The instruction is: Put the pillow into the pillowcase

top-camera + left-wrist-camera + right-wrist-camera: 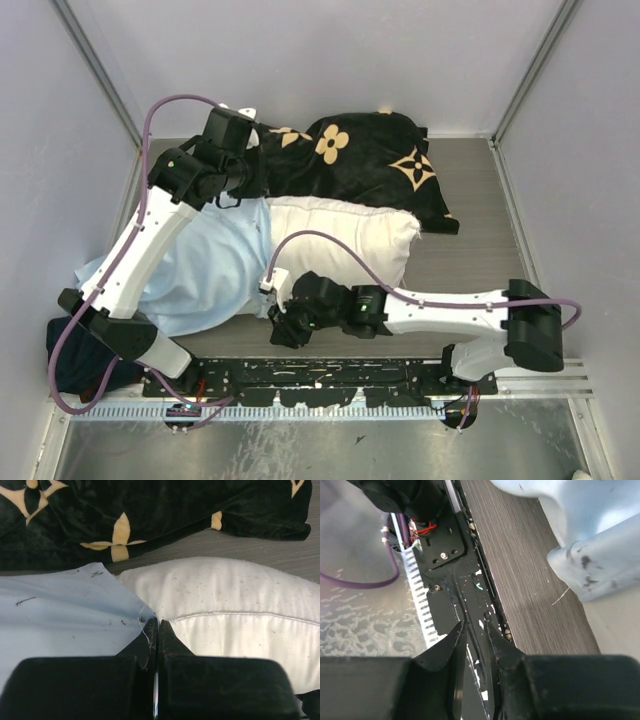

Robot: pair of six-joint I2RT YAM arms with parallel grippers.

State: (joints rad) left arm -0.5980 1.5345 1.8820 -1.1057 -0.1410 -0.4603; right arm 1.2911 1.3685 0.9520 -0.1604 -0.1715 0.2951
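The cream-white pillow lies across the middle of the table, its left part under the light blue pillowcase. In the left wrist view the pillow is on the right and the pillowcase on the left. My left gripper is at the case's back edge where it meets the pillow, shut on a thin fold of the pillowcase. My right gripper is narrowly open and empty, well above the bare strip of table behind the black rail at the table's front edge, beside a corner of the pillowcase.
A black cloth with tan flower motifs lies along the back, touching the pillow. A dark blue cloth hangs at the front left. A black mounting rail runs along the front. Grey walls close in both sides.
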